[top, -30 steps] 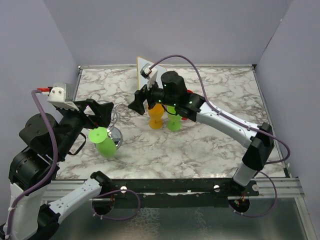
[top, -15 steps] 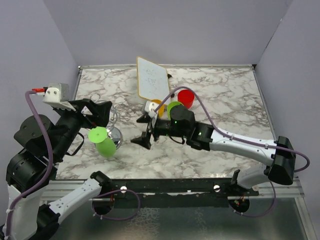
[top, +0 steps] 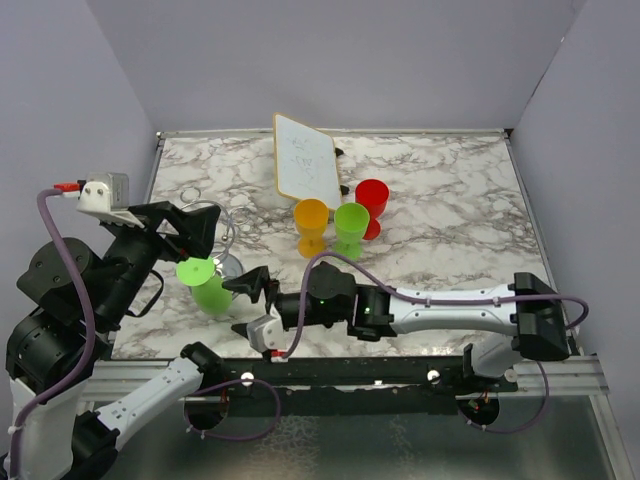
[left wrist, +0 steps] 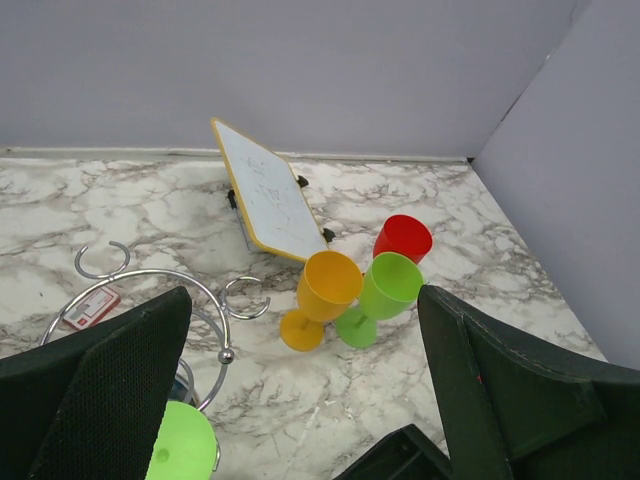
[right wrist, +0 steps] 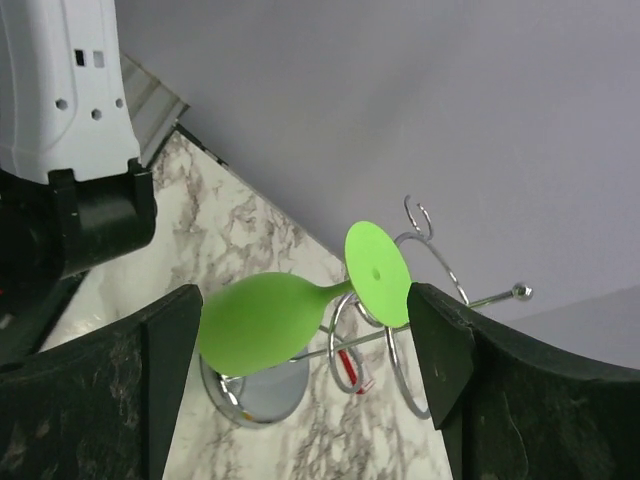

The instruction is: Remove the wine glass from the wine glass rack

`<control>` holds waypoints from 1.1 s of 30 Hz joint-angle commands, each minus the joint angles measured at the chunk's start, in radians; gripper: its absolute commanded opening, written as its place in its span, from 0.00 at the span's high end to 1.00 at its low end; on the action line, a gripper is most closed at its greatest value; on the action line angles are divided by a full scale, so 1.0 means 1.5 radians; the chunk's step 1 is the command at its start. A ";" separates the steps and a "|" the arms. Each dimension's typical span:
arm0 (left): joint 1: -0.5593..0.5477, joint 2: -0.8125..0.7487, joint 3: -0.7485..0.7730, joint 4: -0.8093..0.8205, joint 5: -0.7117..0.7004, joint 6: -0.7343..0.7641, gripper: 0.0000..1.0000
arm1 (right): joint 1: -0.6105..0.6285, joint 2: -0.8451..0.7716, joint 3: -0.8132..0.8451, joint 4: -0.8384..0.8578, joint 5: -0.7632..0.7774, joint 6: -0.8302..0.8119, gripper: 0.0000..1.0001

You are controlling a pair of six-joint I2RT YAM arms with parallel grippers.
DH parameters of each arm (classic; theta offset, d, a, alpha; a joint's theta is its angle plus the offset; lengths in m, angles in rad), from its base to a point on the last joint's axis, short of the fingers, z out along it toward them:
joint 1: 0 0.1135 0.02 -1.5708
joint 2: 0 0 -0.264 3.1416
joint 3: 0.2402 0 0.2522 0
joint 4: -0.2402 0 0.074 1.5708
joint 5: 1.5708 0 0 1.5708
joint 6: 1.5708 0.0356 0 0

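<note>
- One green wine glass (top: 208, 288) hangs on the wine glass rack (top: 232, 268). Its foot is up, its bowl is down, and it leans a bit.
- There is one rack. It has a shiny round foot and thin wire arms.
- There are four cups in all: two green, one orange, one red. The orange glass (top: 311, 222), the second green glass (top: 351, 226) and the red cup (top: 372, 200) stand close together on the table (top: 450, 190). They are well to the right of the rack and further back.
- One white board (top: 305, 160) leans further back from the rack than those three.
- There are two arms. The right gripper (top: 245, 305) is just beside the rack on its right. Its jaws are spread wide and hold nothing. The hanging glass is right in front of it.
- The left gripper (top: 185, 232) hangs over the rack's left side. Its jaws are wide apart too, with nothing in them.
- A second ago the right gripper was far back by the orange glass. It has swung over to the rack. The left gripper has hardly moved.
- The rack holds just that one green glass.
</note>
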 commanded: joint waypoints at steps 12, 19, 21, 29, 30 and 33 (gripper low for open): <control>-0.002 -0.013 0.006 0.013 0.009 0.001 0.02 | 0.015 0.153 0.154 -0.067 0.144 -0.288 0.24; -0.003 -0.008 0.006 0.013 0.012 0.002 0.02 | 0.015 0.194 0.186 -0.078 0.157 -0.316 0.34; -0.003 -0.010 0.007 0.012 0.012 0.002 0.02 | 0.015 0.205 0.194 -0.079 0.163 -0.324 0.39; -0.003 -0.012 0.009 0.012 0.012 0.004 0.02 | 0.015 0.239 0.221 -0.071 0.193 -0.349 0.48; -0.003 -0.011 0.009 0.012 0.012 0.004 0.02 | 0.015 0.243 0.224 -0.070 0.194 -0.352 0.49; -0.003 -0.011 0.010 0.011 0.012 0.004 0.02 | 0.015 0.255 0.236 -0.068 0.201 -0.357 0.51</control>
